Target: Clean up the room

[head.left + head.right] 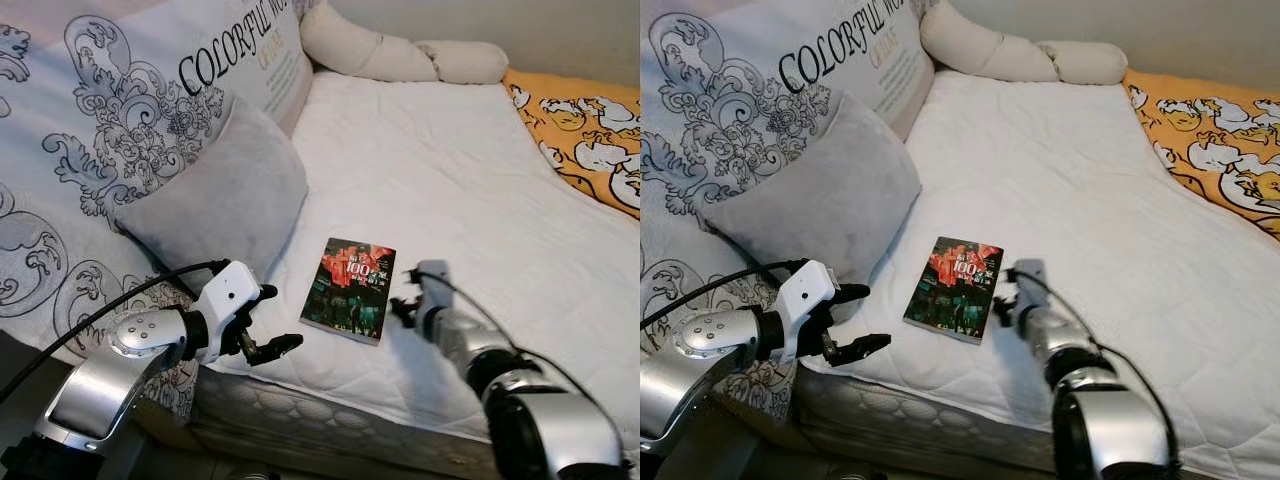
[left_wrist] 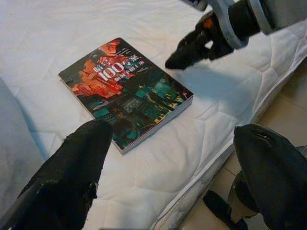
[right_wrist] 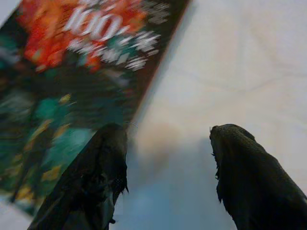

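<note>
A paperback book (image 1: 350, 288) with a dark red and green cover marked "100" lies flat on the white mattress (image 1: 450, 170), near its front edge. My right gripper (image 1: 405, 305) is low at the book's right edge and open. In the right wrist view one finger (image 3: 96, 177) overlaps the book (image 3: 62, 72) edge and the other finger (image 3: 249, 177) is over bare sheet. My left gripper (image 1: 280, 318) hovers open just left of the book at the mattress edge, holding nothing. From the left wrist, the book (image 2: 124, 91) lies ahead of the fingers (image 2: 81, 167).
A grey pillow (image 1: 225, 195) leans against a large printed cushion (image 1: 120, 90) left of the book. Cream bolsters (image 1: 400, 55) lie at the head of the bed. A yellow patterned blanket (image 1: 585, 125) covers the far right. Bare floor (image 2: 288, 110) lies below the mattress edge.
</note>
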{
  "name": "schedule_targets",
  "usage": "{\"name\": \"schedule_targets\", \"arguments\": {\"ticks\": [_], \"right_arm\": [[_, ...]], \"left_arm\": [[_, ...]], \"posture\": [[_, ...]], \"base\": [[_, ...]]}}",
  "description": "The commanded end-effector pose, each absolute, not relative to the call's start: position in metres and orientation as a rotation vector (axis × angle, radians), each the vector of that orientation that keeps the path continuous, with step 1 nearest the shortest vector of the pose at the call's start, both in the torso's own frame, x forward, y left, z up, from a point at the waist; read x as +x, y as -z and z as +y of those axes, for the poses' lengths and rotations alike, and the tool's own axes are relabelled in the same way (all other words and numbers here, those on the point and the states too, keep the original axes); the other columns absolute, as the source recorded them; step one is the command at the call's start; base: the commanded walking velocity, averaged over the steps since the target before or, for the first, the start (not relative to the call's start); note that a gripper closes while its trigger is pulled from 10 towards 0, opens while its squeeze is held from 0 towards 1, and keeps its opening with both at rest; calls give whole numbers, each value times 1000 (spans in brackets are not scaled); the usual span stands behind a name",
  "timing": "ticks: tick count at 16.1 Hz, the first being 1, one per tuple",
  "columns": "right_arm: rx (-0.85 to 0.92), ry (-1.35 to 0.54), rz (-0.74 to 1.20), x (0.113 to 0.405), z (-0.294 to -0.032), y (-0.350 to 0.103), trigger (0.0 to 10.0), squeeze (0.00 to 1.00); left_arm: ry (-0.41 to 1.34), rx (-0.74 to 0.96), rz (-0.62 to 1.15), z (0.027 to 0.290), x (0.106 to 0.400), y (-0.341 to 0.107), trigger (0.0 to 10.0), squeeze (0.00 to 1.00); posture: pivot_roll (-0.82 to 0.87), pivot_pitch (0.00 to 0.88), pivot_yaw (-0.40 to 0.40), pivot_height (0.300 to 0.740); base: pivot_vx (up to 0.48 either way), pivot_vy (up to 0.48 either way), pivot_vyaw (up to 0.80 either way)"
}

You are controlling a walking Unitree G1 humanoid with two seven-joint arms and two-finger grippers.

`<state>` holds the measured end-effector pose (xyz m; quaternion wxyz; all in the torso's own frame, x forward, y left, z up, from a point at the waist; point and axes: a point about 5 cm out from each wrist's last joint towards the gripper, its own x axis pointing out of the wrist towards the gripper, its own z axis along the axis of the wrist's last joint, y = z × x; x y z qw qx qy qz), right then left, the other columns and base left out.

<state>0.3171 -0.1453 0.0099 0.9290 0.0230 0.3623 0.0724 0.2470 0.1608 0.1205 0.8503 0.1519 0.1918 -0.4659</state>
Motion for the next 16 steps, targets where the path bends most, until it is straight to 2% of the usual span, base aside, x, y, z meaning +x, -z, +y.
{"name": "schedule_targets", "arguments": {"ticks": [1,5,7,13,16], "right_arm": [[32,-155,754,316,-146,-9,10000,0],[113,-171,777,312,-133,-5,10000,0],[368,-97,751,315,-133,-8,10000,0],[736,-72,691,314,-138,-10,10000,0],[716,-50,707,308,-137,-2,10000,0]], "left_arm": [[976,339,421,163,247,-119,10000,0],[971,349,424,163,249,-119,10000,0],[966,354,422,163,250,-119,10000,0],[964,354,407,158,254,-118,10000,0],[968,364,403,159,254,-121,10000,0]], "posture": [[94,0,-22,740],[102,0,-17,740],[109,0,-18,740],[106,0,-5,740],[122,0,11,740]], "base": [[0,0,0],[0,0,0],[0,0,0],[0,0,0],[0,0,0]]}}
